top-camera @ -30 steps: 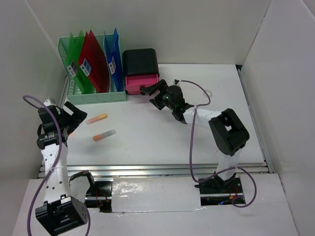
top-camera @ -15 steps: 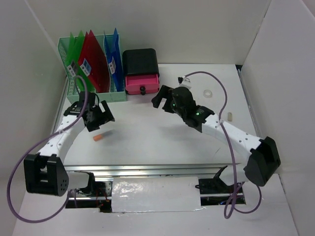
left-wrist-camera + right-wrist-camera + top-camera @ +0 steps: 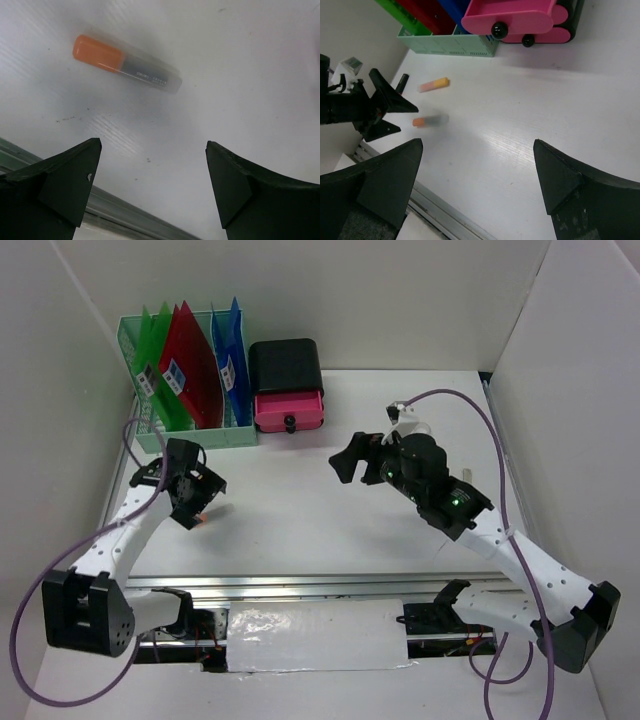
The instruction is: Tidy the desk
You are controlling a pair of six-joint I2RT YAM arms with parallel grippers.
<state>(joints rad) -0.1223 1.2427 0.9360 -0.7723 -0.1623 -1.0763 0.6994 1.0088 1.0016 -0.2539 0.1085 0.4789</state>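
Overhead, the white worktop [image 3: 330,530] is lying between white panels [image 3: 570,390] on three sides, with a metal rail [image 3: 330,585] running along its 6 o'clock edge.

The left fingers [image 3: 60,185] are hanging wide apart and gripping nothing at the worktop's 9 o'clock side. They are pointing down at the surface. A marker [image 3: 125,63] with an orange cap is lying flat there, ahead of the fingers toward 11 o'clock in the left wrist view and clear of both.

The right fingers [image 3: 380,185] are also gaping wide and carrying nothing. They are hovering above the worktop near its middle, slightly toward 2 o'clock, and facing across to the left arm. From the right wrist camera, a pink-and-yellow highlighter [image 3: 434,84] is showing just beyond the marker, toward 12 o'clock, and the two are lying apart.

At 11 o'clock a mint-green rack [image 3: 190,438] is standing by the back panel, holding green, red and blue folders that are leaning in its slots. A black drawer box [image 3: 285,365] is sitting just beside it at the rack's 3 o'clock. Its pink drawer [image 3: 288,410] is jutting out toward the arms, showing a black knob.
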